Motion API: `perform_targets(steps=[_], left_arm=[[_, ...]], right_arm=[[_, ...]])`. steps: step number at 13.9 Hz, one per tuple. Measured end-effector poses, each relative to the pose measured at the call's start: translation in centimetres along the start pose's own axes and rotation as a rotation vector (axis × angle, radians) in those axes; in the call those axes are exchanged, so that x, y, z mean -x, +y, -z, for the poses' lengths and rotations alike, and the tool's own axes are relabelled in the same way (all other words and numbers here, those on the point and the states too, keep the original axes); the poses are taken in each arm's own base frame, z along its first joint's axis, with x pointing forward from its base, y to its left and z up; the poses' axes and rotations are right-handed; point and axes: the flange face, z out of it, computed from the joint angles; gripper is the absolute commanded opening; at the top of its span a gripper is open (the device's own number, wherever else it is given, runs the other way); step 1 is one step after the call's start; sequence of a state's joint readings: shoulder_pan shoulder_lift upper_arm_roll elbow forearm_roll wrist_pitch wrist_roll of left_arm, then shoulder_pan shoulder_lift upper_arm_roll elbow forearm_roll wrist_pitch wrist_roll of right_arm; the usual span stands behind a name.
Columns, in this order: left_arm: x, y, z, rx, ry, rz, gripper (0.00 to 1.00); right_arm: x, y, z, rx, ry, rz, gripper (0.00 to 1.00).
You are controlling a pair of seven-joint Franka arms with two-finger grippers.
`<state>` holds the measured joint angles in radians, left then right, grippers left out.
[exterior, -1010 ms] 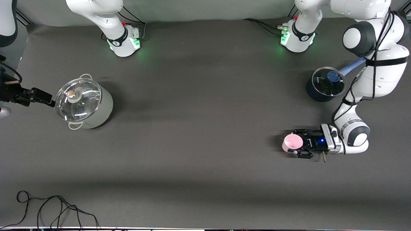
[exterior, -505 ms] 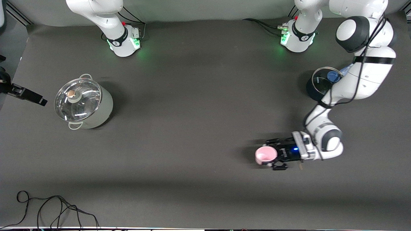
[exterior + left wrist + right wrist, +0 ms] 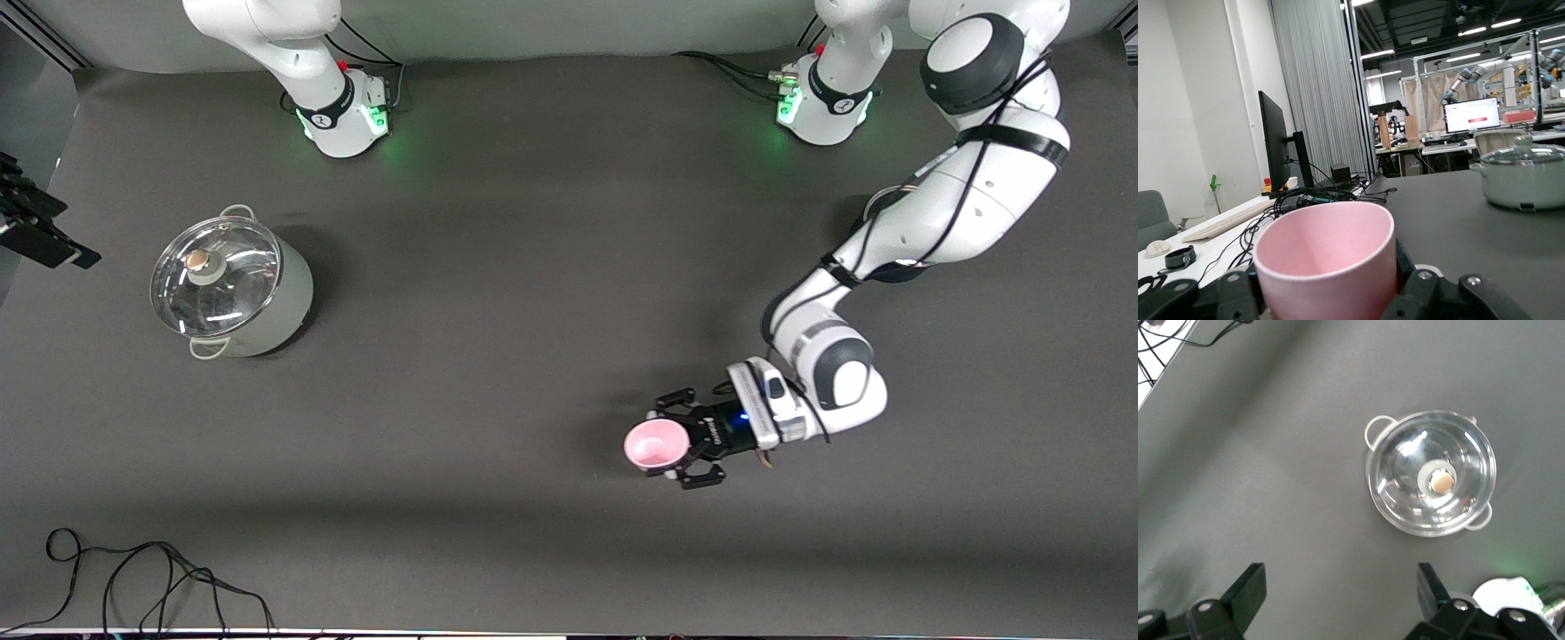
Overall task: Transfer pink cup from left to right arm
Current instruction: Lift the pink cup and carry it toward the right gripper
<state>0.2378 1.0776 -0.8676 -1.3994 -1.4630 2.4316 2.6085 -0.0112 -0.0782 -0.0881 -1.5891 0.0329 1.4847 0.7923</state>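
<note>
At the left edge of the front view, only a dark sliver of the right gripper (image 3: pixel 40 233) shows, the rest cut off by the frame; you can confirm from the right wrist view that its two black fingers (image 3: pixel 1248 590) stand wide apart with nothing between them, high above the lidded grey-green pot (image 3: pixel 1430 473). In the upper right of the front view, the left arm's forearm covers the dark saucepan (image 3: pixel 889 271), so you see only slivers of it beside the arm. The blue handle cannot be made out.

Lower centre-right in the front view, the left gripper (image 3: pixel 685 442) is clamped on the pink cup (image 3: pixel 656 446), its linkage fingers (image 3: pixel 677 397) pressing the cup's sides. You can see the cup upright, mouth open upward, sticking out past the fingertips toward the right arm's end of the table. In the left wrist view the pink cup (image 3: pixel 1328 261) fills the lower centre, held between the black fingers (image 3: pixel 1425 300), with the pot (image 3: pixel 1525 175) at the right edge.
</note>
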Motion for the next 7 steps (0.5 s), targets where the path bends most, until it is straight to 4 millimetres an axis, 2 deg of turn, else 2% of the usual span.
perform_targets(steps=[5, 7], left_arm=[[-7.0, 3.6, -9.6, -0.079, -0.07, 0.098, 0.0], [-10.7, 6.0, -14.1, -0.148, -0.122, 0.155, 0.0]], right_arm=[[0.9, -0.6, 0.1, -0.019, -0.024, 0.003, 1.0], [1.3, -1.0, 0.2, -0.029, -0.032, 0.01, 1.0]])
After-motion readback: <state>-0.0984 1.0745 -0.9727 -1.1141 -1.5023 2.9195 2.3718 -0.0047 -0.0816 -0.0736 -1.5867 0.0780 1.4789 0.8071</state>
